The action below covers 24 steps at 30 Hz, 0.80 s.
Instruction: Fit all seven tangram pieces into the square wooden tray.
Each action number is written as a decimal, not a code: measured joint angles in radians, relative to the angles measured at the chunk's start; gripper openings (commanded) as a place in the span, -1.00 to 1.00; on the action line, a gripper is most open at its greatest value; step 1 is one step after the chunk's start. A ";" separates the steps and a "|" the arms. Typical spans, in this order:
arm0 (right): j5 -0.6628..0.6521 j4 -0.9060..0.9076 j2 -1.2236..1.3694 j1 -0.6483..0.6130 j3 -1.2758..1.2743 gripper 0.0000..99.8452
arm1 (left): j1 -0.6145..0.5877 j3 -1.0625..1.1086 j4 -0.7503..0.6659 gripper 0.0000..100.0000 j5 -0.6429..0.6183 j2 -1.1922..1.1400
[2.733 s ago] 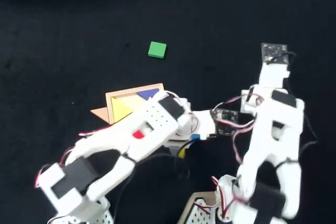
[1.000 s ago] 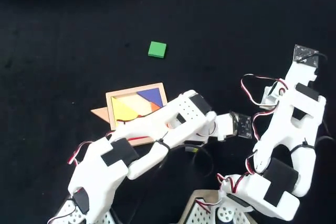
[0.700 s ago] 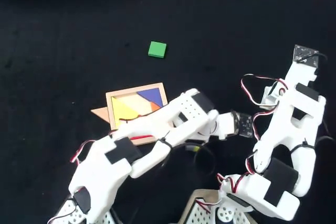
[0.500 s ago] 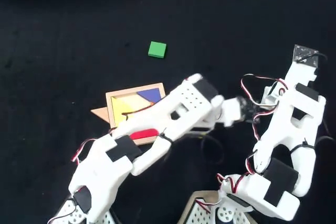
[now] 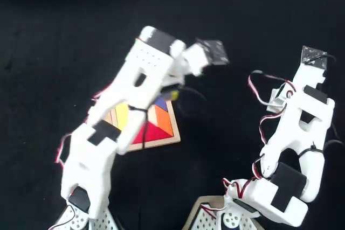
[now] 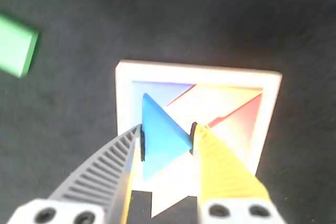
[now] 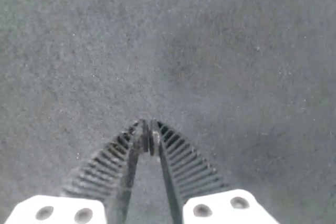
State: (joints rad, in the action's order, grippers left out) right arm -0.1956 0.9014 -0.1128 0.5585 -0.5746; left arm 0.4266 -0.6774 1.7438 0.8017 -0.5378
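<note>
The square wooden tray lies on the black table with yellow, orange and red pieces in it. My left arm stretches over the tray's back half. In the left wrist view my left gripper is shut on a blue triangle, held above the tray. A green square lies on the table off one side of the tray. My right arm stands at the right. Its gripper is shut on nothing over bare table.
The black table stretches around the tray on all sides. A pale base plate sits at the front edge between the arms. Cables loop beside the right arm.
My left arm has swung from the right of the tray back and up over it, uncovering the tray's front half. The right arm drew back to the right, then kept still.
</note>
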 measured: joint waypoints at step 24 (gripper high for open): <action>0.000 -0.003 0.014 -0.008 0.000 -0.98 | -0.198 1.013 -0.574 -0.88 0.031 0.605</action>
State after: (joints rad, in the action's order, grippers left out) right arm -0.1956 0.8984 -0.0990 0.5508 -0.5746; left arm 0.2286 0.3353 1.1699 0.8324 0.0667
